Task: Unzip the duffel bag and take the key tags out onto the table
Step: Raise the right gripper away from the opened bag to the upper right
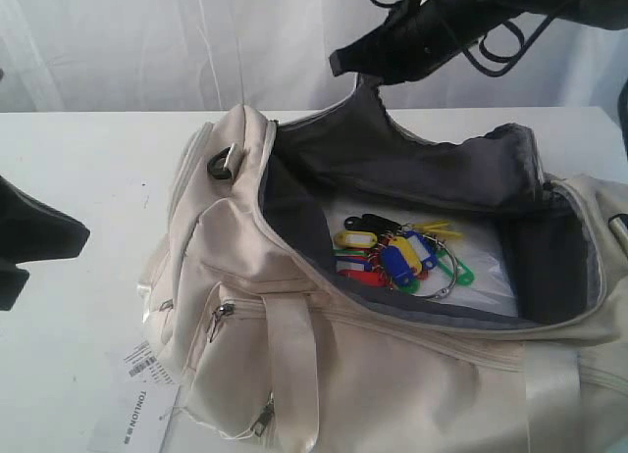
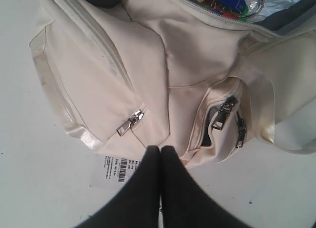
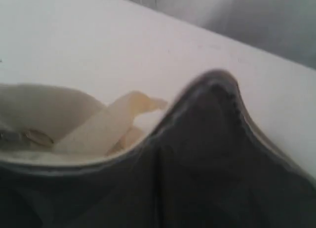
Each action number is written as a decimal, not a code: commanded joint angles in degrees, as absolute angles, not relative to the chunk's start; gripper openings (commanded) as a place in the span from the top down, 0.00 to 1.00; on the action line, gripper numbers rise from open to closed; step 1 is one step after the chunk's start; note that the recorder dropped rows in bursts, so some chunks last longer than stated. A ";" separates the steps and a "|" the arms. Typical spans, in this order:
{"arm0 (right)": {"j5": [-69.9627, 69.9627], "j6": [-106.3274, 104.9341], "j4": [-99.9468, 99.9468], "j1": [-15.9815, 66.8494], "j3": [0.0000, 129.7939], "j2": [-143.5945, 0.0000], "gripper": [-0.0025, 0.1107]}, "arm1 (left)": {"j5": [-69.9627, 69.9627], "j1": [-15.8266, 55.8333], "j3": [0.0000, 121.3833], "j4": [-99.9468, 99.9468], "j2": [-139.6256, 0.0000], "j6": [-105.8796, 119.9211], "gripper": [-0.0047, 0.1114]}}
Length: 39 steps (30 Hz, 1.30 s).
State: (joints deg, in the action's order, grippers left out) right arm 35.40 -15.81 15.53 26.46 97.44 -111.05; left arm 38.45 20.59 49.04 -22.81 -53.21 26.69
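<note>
The cream duffel bag [image 1: 245, 306] lies unzipped on the white table [image 1: 78, 159], its grey lining showing. The coloured key tags [image 1: 397, 257] sit in a bunch on the bag's floor, and a few also peek in at an edge of the left wrist view [image 2: 224, 0]. My right gripper [image 1: 345, 61] is above the bag's far side, shut on the edge of the opening, which it holds up in a peak [image 3: 217, 90]. My left gripper [image 2: 159, 150] is shut and empty, hovering off the bag's end, near the zipped side pockets [image 2: 131, 123].
A white barcode paper label [image 1: 137, 370] lies on the table at the bag's near left corner, just under my left fingertips [image 2: 150, 156]. A strap and metal ring [image 1: 224, 164] sit at the bag's left end. White curtain behind the table.
</note>
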 commanded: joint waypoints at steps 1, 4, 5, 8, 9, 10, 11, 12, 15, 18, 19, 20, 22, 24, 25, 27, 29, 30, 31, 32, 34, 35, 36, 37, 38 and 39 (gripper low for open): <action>42.77 -11.22 11.38 26.35 97.53 -110.97 0.98 | 39.55 20.74 48.73 -24.48 -52.68 27.17 0.96; 45.25 -11.33 14.25 26.35 97.53 -111.94 0.98 | 39.66 20.74 48.73 -24.78 -52.68 27.17 0.96; 45.10 -12.04 15.98 26.56 97.53 -112.58 0.98 | 39.66 20.74 48.73 -25.19 -52.68 27.20 0.96; 41.78 -16.71 21.16 27.80 97.53 -115.15 0.98 | 39.77 20.74 48.73 -25.57 -52.68 28.35 0.96; 39.01 -18.39 22.62 28.38 97.53 -116.11 0.98 | 39.77 20.74 48.73 -25.57 -52.68 28.39 0.96; 36.36 -19.22 23.21 28.97 97.53 -116.88 0.98 | 39.77 20.74 48.73 -25.57 -52.68 28.39 0.96; 32.49 -19.34 23.53 29.73 97.53 -117.83 0.98 | 39.77 20.74 48.73 -25.68 -52.68 28.38 0.96; 28.69 -19.34 23.62 30.42 97.53 -118.83 0.98 | 39.77 20.74 48.73 -25.68 -52.68 28.38 0.96; 21.14 -19.21 23.76 32.11 97.53 -121.93 0.98 | 39.77 20.74 48.73 -25.68 -52.68 28.38 0.96; 21.39 -19.12 23.89 32.49 97.53 -125.32 0.98 | 39.88 20.74 48.73 -25.65 -52.68 28.38 0.96; 22.35 -19.12 23.89 32.49 97.53 -126.00 0.98 | 39.88 20.74 48.73 -25.65 -52.68 28.38 0.96; 23.91 -19.12 23.89 32.49 97.53 -126.55 0.98 | 39.88 20.74 48.73 -25.65 -52.68 28.38 0.96; 25.47 -19.24 23.54 32.49 97.53 -126.34 0.98 | 39.88 20.74 48.73 -25.65 -52.68 28.38 0.96; 26.35 -19.35 23.29 32.49 97.53 -124.42 0.98 | 39.88 20.74 48.73 -25.65 -52.68 28.38 0.96; 26.48 -19.60 23.29 32.49 97.53 -123.32 0.98 | 39.88 20.74 48.73 -25.65 -52.68 28.38 0.96; 26.98 -19.88 22.06 32.49 97.53 -119.72 0.98 | 40.02 20.74 48.73 -25.65 -52.68 28.38 0.96; 28.68 -19.88 19.04 32.49 97.53 -115.26 0.98 | 40.23 20.74 48.73 -25.65 -52.68 28.38 0.96; 30.02 -19.78 17.94 32.49 97.53 -112.90 0.98 | 40.23 20.74 48.73 -25.65 -52.68 28.38 0.96; 31.75 -19.67 17.11 32.49 97.53 -111.03 0.98 | 40.22 20.74 48.73 -25.65 -52.68 28.52 0.96; 34.91 -19.66 16.05 32.49 97.42 -108.24 0.98 | 40.22 20.74 48.73 -25.65 -52.68 28.52 0.96; 37.88 -18.42 14.41 32.49 95.91 -103.94 0.98 | 40.22 20.74 48.73 -25.65 -52.68 28.52 0.96; 37.56 -17.38 13.80 32.49 93.97 -101.30 0.98 | 40.22 20.74 48.73 -25.65 -52.68 28.63 0.96; 36.44 -16.14 13.07 32.49 92.02 -98.95 0.98 | 40.22 20.74 48.73 -25.65 -52.68 28.79 0.96; 34.93 -13.57 11.37 32.49 89.35 -96.00 0.98 | 40.22 20.74 48.73 -25.65 -52.68 29.40 0.96; 33.68 -10.31 8.86 32.49 86.56 -92.83 0.98 | 40.22 20.74 48.73 -25.65 -52.68 29.79 0.96; 33.09 -7.84 6.71 32.49 83.89 -89.72 0.98 | 40.22 20.74 48.73 -25.65 -52.68 30.02 0.96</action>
